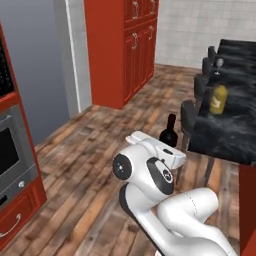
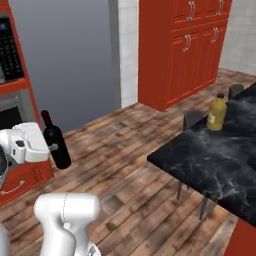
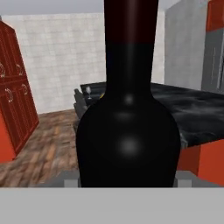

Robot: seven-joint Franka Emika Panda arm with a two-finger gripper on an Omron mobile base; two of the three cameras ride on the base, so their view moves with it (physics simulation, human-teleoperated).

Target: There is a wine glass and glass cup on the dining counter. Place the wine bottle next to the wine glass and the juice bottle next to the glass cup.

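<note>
The gripper (image 2: 50, 146) is clamped on the wine bottle (image 2: 56, 140), holding it upright above the wooden floor (image 1: 100, 150), well clear of the counter (image 2: 215, 155). In the right base view the white hand sits to the left of the bottle's body and the neck with its dark red top rises above it. In the left base view the wine bottle (image 1: 169, 132) shows just behind the hand, with its lower part hidden by the arm. In the hand view the wine bottle (image 3: 129, 131) stands directly before the camera, so close that it covers the middle of the picture; the fingertips themselves show on either side of its base.

One juice bottle (image 1: 218, 99) stands upright on the counter (image 1: 225, 135), set in a little from the edge that faces the floor. One wine glass (image 1: 219, 64) stands further along the same top, well apart from the juice bottle. The juice bottle (image 2: 216, 113) is also seen in the right base view, near the counter's far side edge. A glass cup cannot be made out.

Dark stools (image 1: 192, 112) line the counter's floor side, and one more (image 2: 192, 120) shows at its near corner. Between the held bottle and the counter's near edge lies an open stretch of bare floor. Red cabinets (image 2: 185, 45) stand at the far wall, well apart from the gripper.
</note>
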